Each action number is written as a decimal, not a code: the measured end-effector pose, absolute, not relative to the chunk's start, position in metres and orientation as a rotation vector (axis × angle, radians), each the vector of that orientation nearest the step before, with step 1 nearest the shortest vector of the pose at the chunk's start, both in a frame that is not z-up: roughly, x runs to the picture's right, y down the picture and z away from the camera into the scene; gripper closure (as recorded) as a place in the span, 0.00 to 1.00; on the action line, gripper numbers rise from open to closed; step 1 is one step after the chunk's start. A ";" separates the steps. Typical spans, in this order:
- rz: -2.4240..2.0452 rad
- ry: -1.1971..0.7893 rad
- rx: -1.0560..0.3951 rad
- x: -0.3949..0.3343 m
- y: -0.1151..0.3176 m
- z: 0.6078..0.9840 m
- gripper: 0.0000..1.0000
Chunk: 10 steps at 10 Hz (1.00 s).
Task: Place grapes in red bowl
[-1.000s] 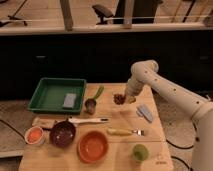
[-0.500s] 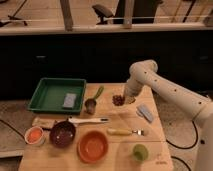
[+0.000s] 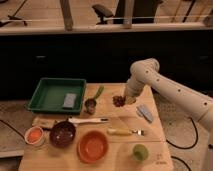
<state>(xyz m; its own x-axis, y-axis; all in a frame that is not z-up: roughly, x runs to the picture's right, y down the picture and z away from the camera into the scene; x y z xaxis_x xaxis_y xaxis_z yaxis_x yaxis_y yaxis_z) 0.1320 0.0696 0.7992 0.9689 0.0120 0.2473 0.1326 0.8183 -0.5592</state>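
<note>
**Grapes in the gripper, over the middle of the table**

The gripper (image 3: 123, 100) hangs over the far middle part of the wooden table (image 3: 156, 139), at the end of the white arm (image 3: 167, 89) that reaches in from the right. Its 2 fingers are closed on the grapes (image 3: 118, 101), a small, dark, lumpy bunch that sits at the gripper's left tip. Whether the bunch is clear of the tabletop or just brushing it cannot be told from this view.

The red bowl (image 3: 93, 146) stands at the near edge of the table, well apart from the grapes and to their near left. Its inside looks plain orange-red.

Left of the red bowl, just beside it, is the dark purple bowl (image 3: 63, 133), and left of that a small white bowl with orange inside (image 3: 34, 135). A utensil with a pale handle (image 3: 88, 120) lies across the table between the bowls and the grapes. A second utensil with a yellowish handle (image 3: 123, 132) lies to the right of the red bowl.

A small metal cup (image 3: 90, 105) stands left of the grapes, near them but not touching. A green tray (image 3: 46, 94) fills the far left corner, with a grey block (image 3: 69, 100) inside it. A grey-blue flat object (image 3: 145, 113) lies right of the gripper and nearer. A round green fruit (image 3: 140, 152) sits at the near right.
</note>
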 end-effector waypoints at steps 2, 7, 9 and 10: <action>-0.085 -0.250 -0.608 0.134 0.068 0.787 1.00; -0.133 -0.260 -0.608 0.133 0.073 0.768 1.00; -0.153 -0.265 -0.608 0.130 0.073 0.762 1.00; -0.167 -0.266 -0.609 0.128 0.075 0.758 1.00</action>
<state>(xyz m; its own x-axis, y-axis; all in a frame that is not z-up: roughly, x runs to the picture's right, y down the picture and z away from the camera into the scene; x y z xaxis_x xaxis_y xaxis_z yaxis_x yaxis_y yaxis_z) 0.1281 0.0749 0.7579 0.9526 -0.0764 0.2945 0.2321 0.8083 -0.5411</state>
